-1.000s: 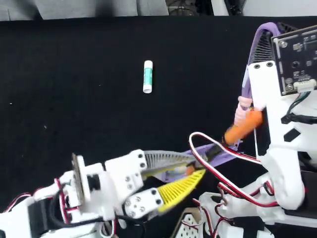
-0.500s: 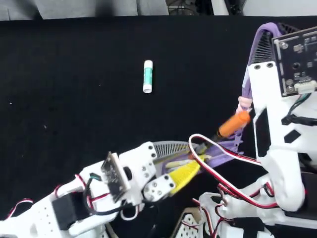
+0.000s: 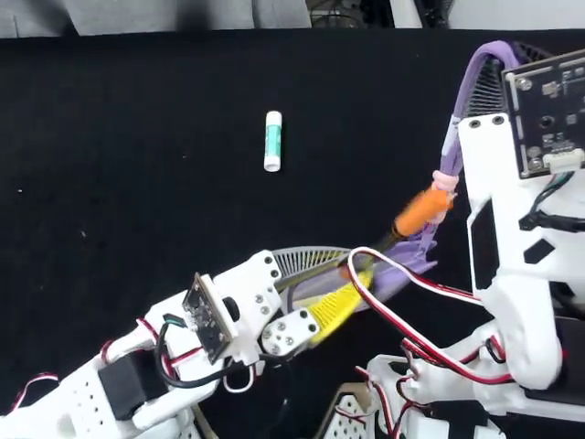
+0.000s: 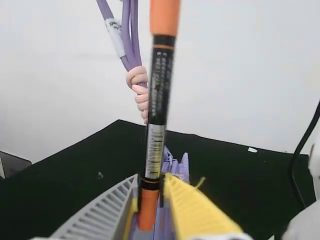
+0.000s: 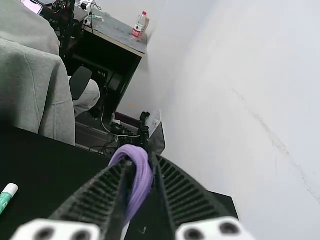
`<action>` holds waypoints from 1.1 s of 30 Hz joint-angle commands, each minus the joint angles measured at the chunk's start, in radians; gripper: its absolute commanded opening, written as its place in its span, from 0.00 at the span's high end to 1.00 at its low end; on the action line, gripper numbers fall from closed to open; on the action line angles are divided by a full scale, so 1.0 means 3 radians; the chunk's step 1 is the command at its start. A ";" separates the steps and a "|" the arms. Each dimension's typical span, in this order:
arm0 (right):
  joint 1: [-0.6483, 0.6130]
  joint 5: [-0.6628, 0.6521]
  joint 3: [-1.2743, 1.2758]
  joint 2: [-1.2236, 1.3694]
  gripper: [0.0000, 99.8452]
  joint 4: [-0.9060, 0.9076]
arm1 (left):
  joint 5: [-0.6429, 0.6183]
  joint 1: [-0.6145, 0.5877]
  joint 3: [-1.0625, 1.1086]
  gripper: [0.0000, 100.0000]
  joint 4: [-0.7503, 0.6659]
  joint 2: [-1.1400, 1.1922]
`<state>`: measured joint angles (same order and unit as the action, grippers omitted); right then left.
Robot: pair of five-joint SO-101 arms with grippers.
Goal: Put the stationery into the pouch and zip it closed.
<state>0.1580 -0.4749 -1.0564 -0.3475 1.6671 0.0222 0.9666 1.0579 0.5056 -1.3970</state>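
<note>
A black bench (image 3: pixel 137 137) stretches below a pale wall. The purple pouch (image 5: pixel 136 180) is held up by its strap loop, pinched between the black fingers of the right end effector (image 5: pixel 141 162). It is soft, limp cloth with a pink coiled charm (image 4: pixel 140 92) dangling on it. It will likely sag and swing at a nudge, so a seam edge or the zip pull looks the surest hold.

The left end effector (image 4: pixel 150 185) reaches over the pouch's body, its grey and yellow fingers pressed on the lower end of an orange-capped marker (image 4: pixel 158 95). The marker's far end rises beside the pouch's charm; whether it has entered the mouth I cannot tell. It is stiff, smooth and light, and could pivot in the grip.

A white-and-green glue stick (image 3: pixel 272 140) lies well apart from the pouch. It is rigid and round, apt to roll, so it is best gripped across its middle.
</note>
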 commanded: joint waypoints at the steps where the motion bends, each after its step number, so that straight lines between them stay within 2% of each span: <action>1: -0.0041 -0.0041 -0.0090 0.0018 0.99 0.0000 | 0.0000 -0.0013 -0.0320 0.81 0.0532 0.0026; 5: -0.0041 -0.0031 -0.0090 0.0018 0.99 0.0000 | 0.0005 -0.0013 -0.0621 0.81 0.0798 0.0031; 12: -0.0046 -0.0031 -0.0090 0.0018 0.99 0.0000 | 0.0020 -0.0054 -0.0877 0.81 0.0818 0.0005; 14: -0.0046 -0.0036 -0.0090 0.0018 0.99 0.0000 | 0.0000 -0.0197 -0.1056 0.81 0.0823 0.0005; 19: -0.0046 -0.0036 -0.0090 0.0018 0.99 0.0000 | -0.0102 -0.0862 -0.1680 0.81 0.0905 0.0010; 24: -0.0046 -0.0036 -0.0090 0.0018 0.99 0.0000 | -0.0486 -0.1921 -0.2309 0.81 0.1181 0.0041; 28: -0.0046 -0.0031 -0.0090 0.0018 0.99 0.0000 | -0.0834 -0.2601 -0.2140 0.81 0.1023 0.0087; 33: -0.0046 -0.0026 -0.0090 0.0018 0.99 0.0005 | -0.1048 -0.2856 -0.1767 0.81 0.0696 0.0731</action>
<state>0.1580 -0.4749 -1.0564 -0.3475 1.6671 -0.2463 0.1688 0.4733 0.7910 -1.3326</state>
